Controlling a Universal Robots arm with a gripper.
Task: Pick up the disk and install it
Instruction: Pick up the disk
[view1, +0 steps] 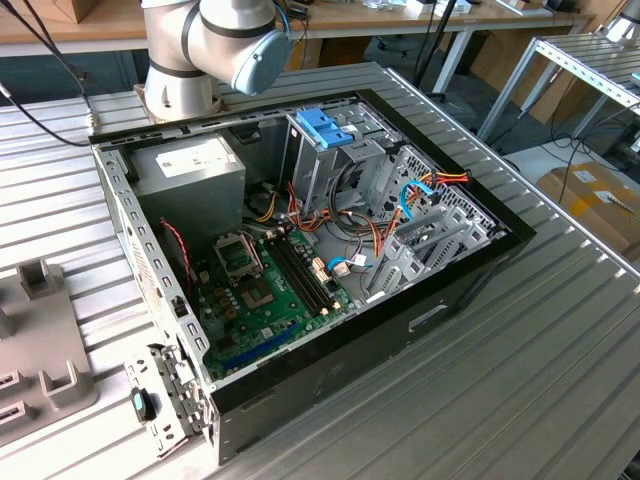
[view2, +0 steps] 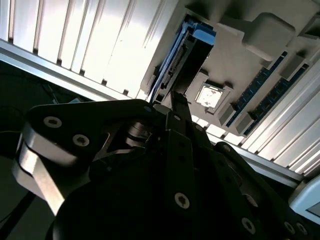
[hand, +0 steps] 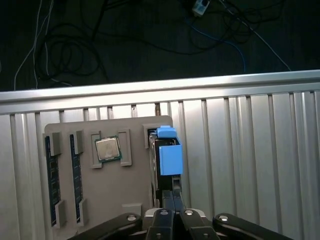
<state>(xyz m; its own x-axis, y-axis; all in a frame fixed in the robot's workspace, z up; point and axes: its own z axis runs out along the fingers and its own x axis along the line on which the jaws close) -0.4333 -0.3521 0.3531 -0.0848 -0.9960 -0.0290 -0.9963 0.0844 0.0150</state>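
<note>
Disk (hand: 169, 156) stands on its edge in a slot along one side of a grey moulded tray (hand: 120, 192), its light-blue carrier uppermost in the first wrist view. In the second wrist view the disk (view2: 181, 60) shows a dark flank and a blue rail. The gripper (hand: 170, 194) hangs right at one end of the disk, at it or just short of it. The claw is shut with nothing in it, not clenched on the disk. On the same tray a processor chip (hand: 107, 148) lies in a square recess, between the disk and two memory sticks (hand: 51, 175) in long grooves. The tray sits on a ribbed aluminium table (hand: 240, 150). In the exterior view an open computer case (view1: 420, 320) lies on that table, holding a green motherboard (view1: 262, 290), a grey power supply box (view1: 190, 172) and a blue latch (view1: 325, 127) atop the metal drive cage. The arm's base (view1: 215, 45) stands at the far side of the case
</note>
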